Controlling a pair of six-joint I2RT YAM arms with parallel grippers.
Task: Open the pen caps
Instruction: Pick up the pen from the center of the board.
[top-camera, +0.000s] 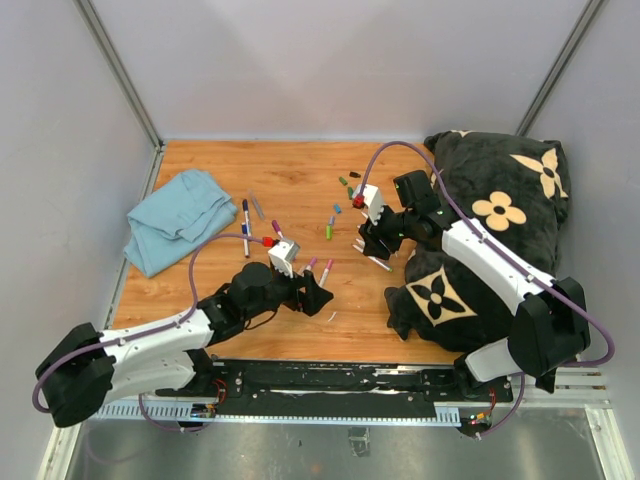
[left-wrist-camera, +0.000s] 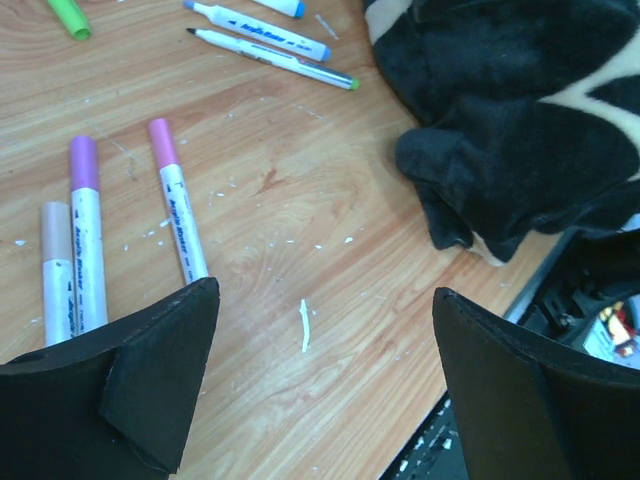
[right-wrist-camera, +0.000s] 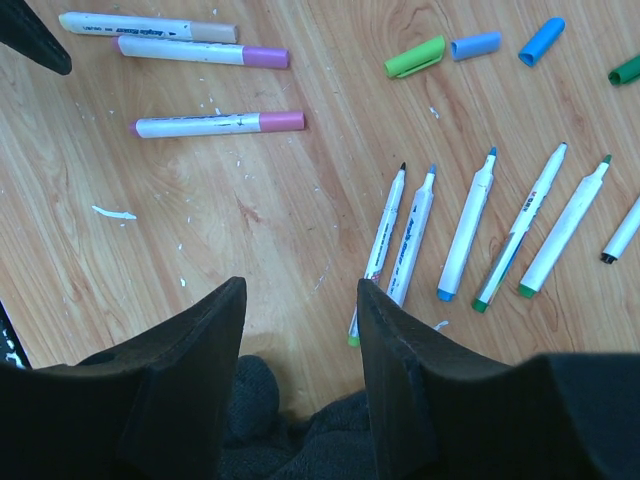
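Wooden worktop (top-camera: 300, 180) is carrying three capped markers (left-wrist-camera: 180, 225) lying near-to-far just beyond the wide-open, empty left claw (left-wrist-camera: 325, 300), their pen caps (left-wrist-camera: 162, 142) pointing far; the half-spread, empty right claw (right-wrist-camera: 300, 290) is hovering farther off.

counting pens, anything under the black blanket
Along the black blanket's edge only bare table shows; no pen pokes out from under it. Anything lying deeper beneath is covered and can't be seen.
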